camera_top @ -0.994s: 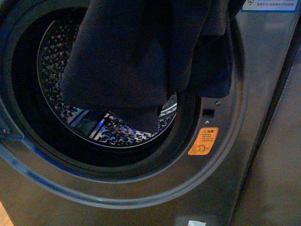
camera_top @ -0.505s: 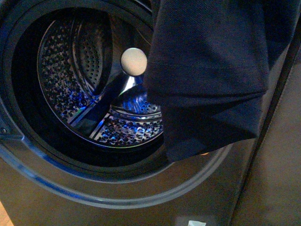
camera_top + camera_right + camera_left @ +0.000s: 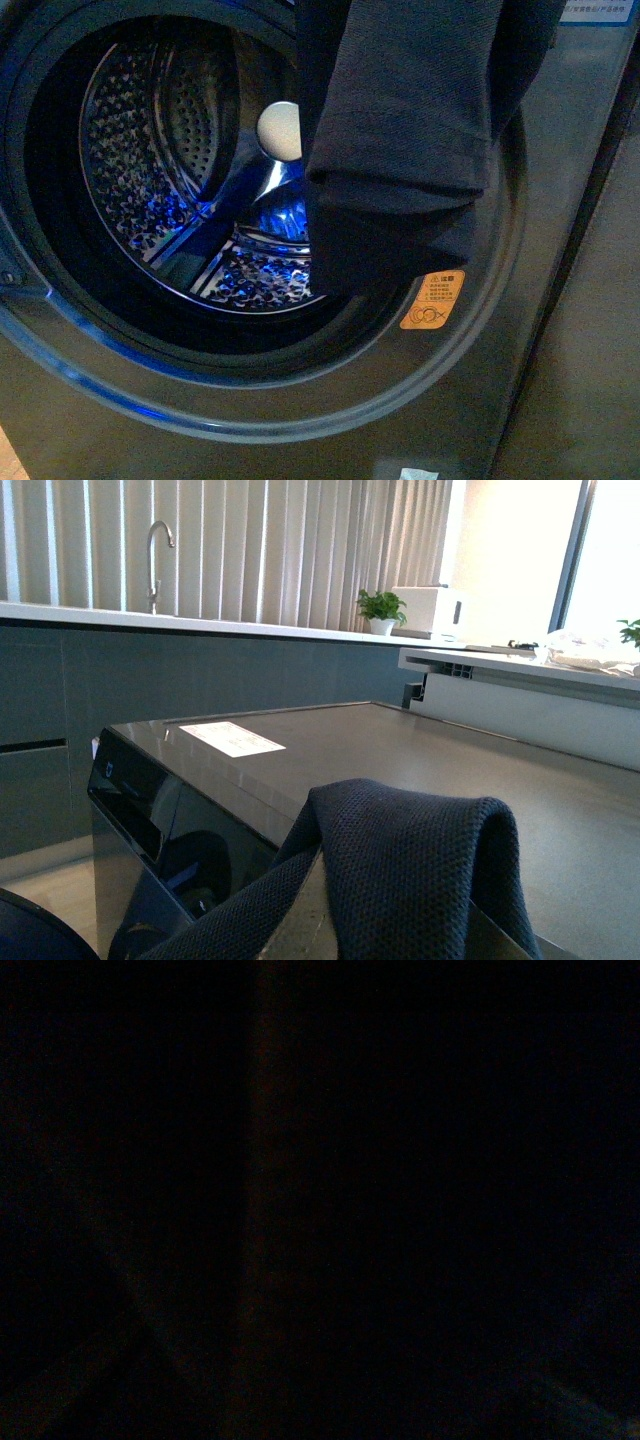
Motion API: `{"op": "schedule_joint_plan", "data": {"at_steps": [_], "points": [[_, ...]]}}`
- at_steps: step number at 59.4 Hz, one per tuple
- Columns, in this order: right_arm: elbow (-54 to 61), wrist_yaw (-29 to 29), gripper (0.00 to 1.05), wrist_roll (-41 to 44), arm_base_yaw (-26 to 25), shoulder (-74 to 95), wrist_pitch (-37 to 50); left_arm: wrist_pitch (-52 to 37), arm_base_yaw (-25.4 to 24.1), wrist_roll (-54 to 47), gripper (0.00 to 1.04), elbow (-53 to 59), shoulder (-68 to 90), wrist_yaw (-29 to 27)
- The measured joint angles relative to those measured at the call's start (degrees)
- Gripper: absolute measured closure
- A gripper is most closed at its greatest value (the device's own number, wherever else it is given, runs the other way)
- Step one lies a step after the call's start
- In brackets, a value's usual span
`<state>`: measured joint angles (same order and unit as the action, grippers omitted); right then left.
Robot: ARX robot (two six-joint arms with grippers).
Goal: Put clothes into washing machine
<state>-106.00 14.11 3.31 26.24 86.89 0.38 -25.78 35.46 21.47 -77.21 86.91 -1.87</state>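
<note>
Thick dark navy-blue fabric garment point(image 3: 400, 140) is hanging long-axis-down across the right of the grey metallic front-loader washing machine's point(image 3: 570, 300) porthole, perforated steel drum point(image 3: 150, 170) lying behind-left, right arm likely nearer; jaws unseen, cannot tell grip.

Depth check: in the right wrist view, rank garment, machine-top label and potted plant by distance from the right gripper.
1. Garment, draped in the foreground.
2. White label, midway, on the machine top.
3. Potted plant, on the far counter.

clothes point(image 3: 400, 130): matt knitted cloth | washing machine point(image 3: 560, 330): brushed grey metal | drum point(image 3: 150, 170): shiny perforated steel
</note>
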Motion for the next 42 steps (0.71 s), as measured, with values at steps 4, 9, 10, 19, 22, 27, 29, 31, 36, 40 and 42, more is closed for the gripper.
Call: {"op": "schedule_joint_plan", "data": {"at_steps": [4,9,10,19,22,27,29,31,36,40,42], "points": [[0.0,-0.02,0.99,0.0,-0.02,0.0,0.0,0.9,0.28,-0.66,0.07,-0.68,0.31,-2.97],[0.0,0.02,0.99,0.0,-0.02,0.0,0.0,0.92,0.26,-2.19,0.1,-0.83,0.35,-6.88],[0.0,0.02,0.99,0.0,-0.02,0.0,0.0,0.92,0.15,-2.45,0.14,-0.83,0.35,-7.85],[0.0,0.37,0.81,0.11,0.04,0.0,0.0,-0.98,-2.82,-5.73,0.46,2.19,-1.53,-11.89],[0.0,0.37,0.72,0.11,0.04,-0.04,0.02,-1.99,-4.13,-6.8,0.55,3.91,-2.62,-12.15],[0.0,0.37,0.53,0.11,0.04,-0.13,0.07,-3.26,-7.52,-8.94,0.74,7.98,-5.42,-12.79],[0.0,0.37,0.48,0.11,0.04,-0.17,0.07,-3.41,-8.52,-9.25,0.79,9.09,-6.21,-12.76],[0.0,0.37,0.42,0.13,0.04,-0.2,0.07,-3.82,-9.55,-9.46,0.84,10.29,-6.95,-12.74],[0.0,0.37,0.27,0.11,0.04,-0.24,0.09,-4.9,-12.85,-10.01,0.91,14.12,-8.85,-11.37],[0.0,0.37,0.18,0.11,0.04,-0.28,0.11,-5.62,-14.93,-10.19,0.92,16.7,-9.94,-9.73],[0.0,0.37,0.13,0.11,0.04,-0.31,0.11,-6.14,-16.24,-10.34,0.92,18.4,-10.62,-8.81]]}}
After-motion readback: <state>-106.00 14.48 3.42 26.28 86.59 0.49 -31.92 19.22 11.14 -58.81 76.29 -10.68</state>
